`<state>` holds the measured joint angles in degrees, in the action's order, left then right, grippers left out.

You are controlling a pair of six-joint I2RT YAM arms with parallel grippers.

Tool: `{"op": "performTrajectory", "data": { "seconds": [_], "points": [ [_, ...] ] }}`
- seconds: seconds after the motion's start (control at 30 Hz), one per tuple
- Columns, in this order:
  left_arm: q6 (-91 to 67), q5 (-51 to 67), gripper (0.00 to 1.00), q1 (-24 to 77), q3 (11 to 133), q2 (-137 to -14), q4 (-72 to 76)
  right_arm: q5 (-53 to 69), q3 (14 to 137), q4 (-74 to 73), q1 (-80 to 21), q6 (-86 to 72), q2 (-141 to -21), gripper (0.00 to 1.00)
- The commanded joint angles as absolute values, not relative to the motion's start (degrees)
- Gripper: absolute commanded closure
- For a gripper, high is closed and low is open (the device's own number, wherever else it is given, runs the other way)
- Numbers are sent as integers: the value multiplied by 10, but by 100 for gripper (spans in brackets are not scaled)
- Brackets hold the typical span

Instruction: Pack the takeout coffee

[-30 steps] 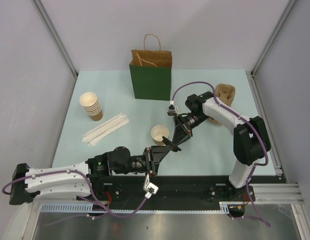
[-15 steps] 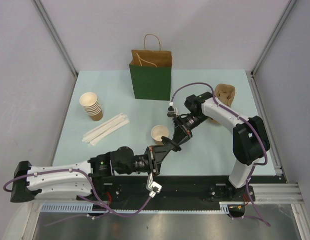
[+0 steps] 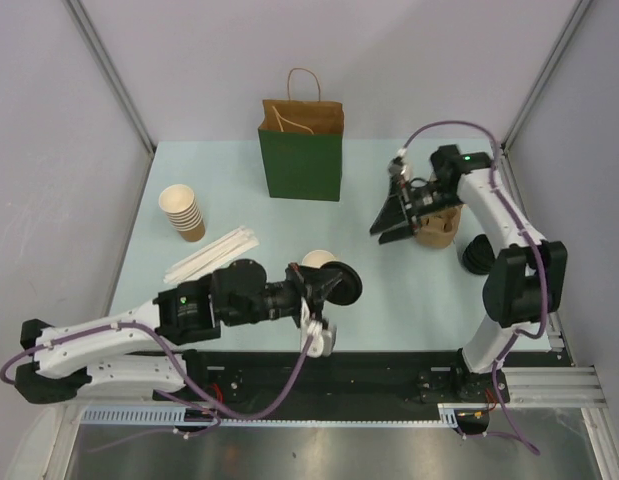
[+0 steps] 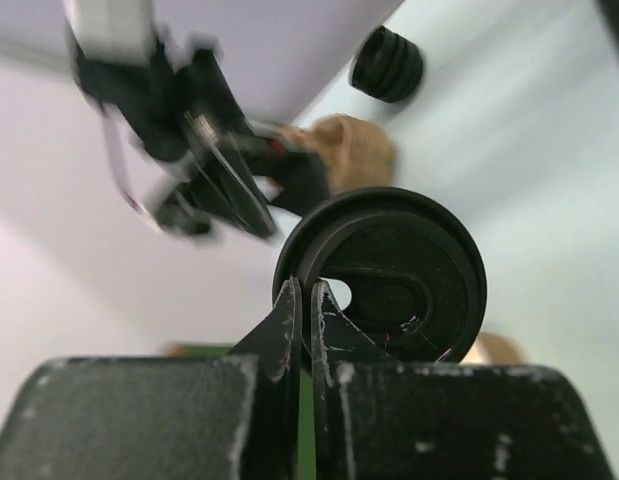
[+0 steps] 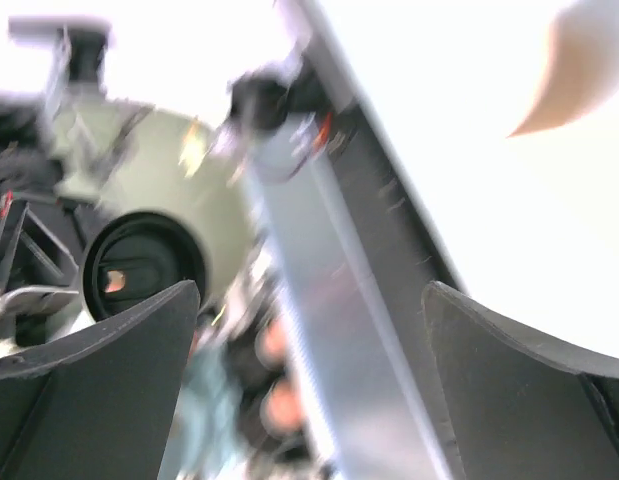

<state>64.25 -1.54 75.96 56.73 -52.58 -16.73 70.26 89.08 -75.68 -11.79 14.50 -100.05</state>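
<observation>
step: lidding the cup, by my read; packing comes after.
coffee cup [image 3: 311, 262]: upright on the table [image 3: 219, 180], near-centre, no lid on it, partly hidden behind the left arm's wrist.
black lid [image 3: 341, 287]: off the cup, in the air just beside it on the near-right.
left gripper [image 3: 324, 291]: fingers [image 4: 285, 330] pinched almost together on the lid's rim, lid held edge-on, sip-hole face toward the wrist camera.
right gripper [image 3: 389, 222]: raised, jaws spread wide, nothing between them; sits just beside the pulp carriers [image 3: 439, 232].
how to do it well: roll the left wrist until the lid is flat, centre it over the cup rim, then press straight down. An edge pinch gives little push, so I'd expect the cup to tip or slide; the free right gripper could steady the cup wall.
risk: a skewed lid catching one side of the rim.
green bag [image 3: 302, 160]: upright at the far edge, mouth open, well apart from the cup.
counts: 1 loose cup, 1 held lid, 1 bag, 1 stack of spare cups [image 3: 182, 212] (about six, rims too tight to be sure), 1 dark stack of spare lids [image 3: 476, 256], wrapped straws [image 3: 211, 257] about five, carriers cannot tell.
</observation>
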Motion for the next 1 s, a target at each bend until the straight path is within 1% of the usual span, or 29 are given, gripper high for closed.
{"op": "performTrajectory", "data": {
  "seconds": [0.0,0.07,0.1,0.17,0.2,0.23,0.3,0.33,0.37,0.43,0.57,0.67,0.77,0.97],
  "points": [
    [338,37,100,666,654,-587,-292,601,984,-677,-58,76,-922,0],
    [268,54,100,610,691,-627,-316,522,987,-627,-52,58,-899,0],
    [247,67,100,593,703,-642,-326,491,964,-552,-51,29,-862,0],
    [195,76,100,551,739,-682,-346,418,920,-465,-51,12,-820,0],
    [181,79,100,540,748,-693,-350,392,896,-374,-52,-11,-794,0],
    [168,86,100,527,758,-705,-351,371,847,-334,-51,-30,-761,0],
    [137,92,100,491,759,-732,-349,396,825,-290,-48,-35,-751,0],
    [128,94,100,483,754,-739,-345,431,817,-290,-49,-11,-764,0],
    [113,93,100,465,750,-752,-338,491,817,-295,-49,-9,-773,0],
    [100,91,100,451,730,-761,-329,532,815,-314,-60,-24,-796,0],
    [80,92,100,414,686,-773,-285,452,789,-352,-144,-36,-847,0],
    [75,96,100,408,679,-786,-272,418,729,-303,-186,-55,-822,0],
    [69,98,100,408,661,-795,-248,408,711,-294,-199,-62,-825,0],
    [52,99,100,408,635,-816,-209,425,693,-288,-189,-74,-832,0]
  ]
}}
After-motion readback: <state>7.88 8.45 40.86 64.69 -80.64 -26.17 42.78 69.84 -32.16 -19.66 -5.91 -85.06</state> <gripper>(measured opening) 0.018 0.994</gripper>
